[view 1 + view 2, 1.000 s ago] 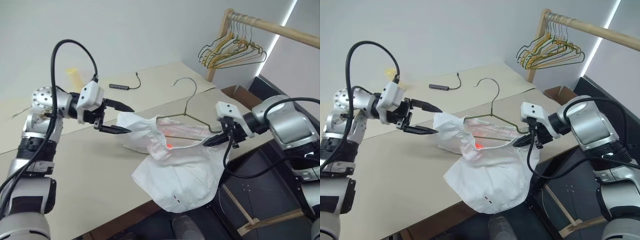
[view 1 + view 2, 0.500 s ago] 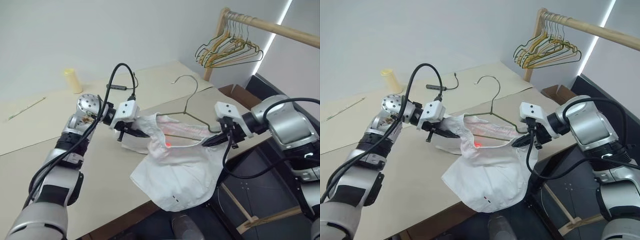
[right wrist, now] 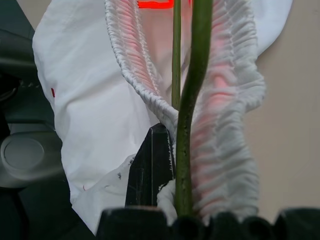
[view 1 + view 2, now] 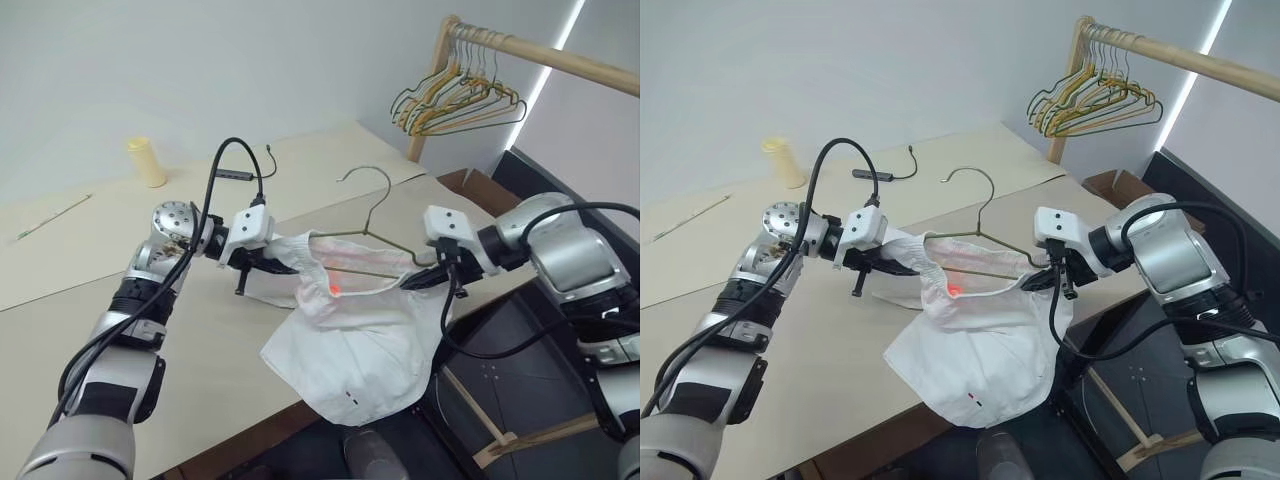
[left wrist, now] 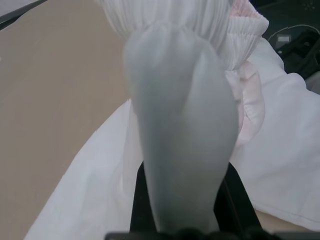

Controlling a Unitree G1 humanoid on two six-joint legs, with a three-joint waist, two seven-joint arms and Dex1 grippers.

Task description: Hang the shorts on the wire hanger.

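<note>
One shorts (image 4: 355,345), thin white fabric, gathered waistband; one olive-green wire hanger (image 4: 372,225). Left tool (image 4: 272,268) clamped on waistband; right tool (image 4: 412,282) clamped on hanger and shorts.

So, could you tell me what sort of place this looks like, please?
Probably an indoor test room set up for laundry tasks, not a home. A wooden clothes rail carries a bunch of hangers, and a plain beige table against a bare white wall bears the shorts and the wire hanger.
</note>
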